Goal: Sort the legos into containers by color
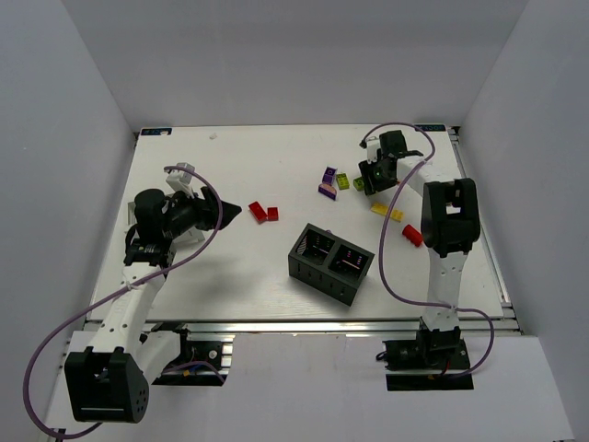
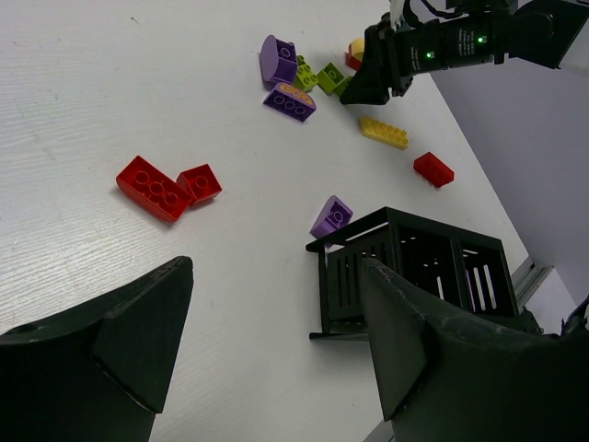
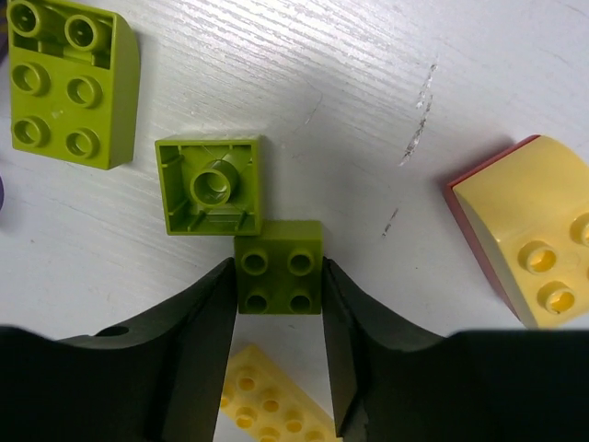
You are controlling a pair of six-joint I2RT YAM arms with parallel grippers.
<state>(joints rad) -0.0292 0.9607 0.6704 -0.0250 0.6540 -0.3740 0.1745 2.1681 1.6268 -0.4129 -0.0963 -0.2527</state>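
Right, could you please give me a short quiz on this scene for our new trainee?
1. True or false: the left pincer grips a red brick.
2. Which brick sits inside the right pincer? A purple; B lime green; C yellow.
3. Fill in: the black box has ___ compartments.
Key: 1 false, open and empty; 2 B, the small lime green brick; 3 two.
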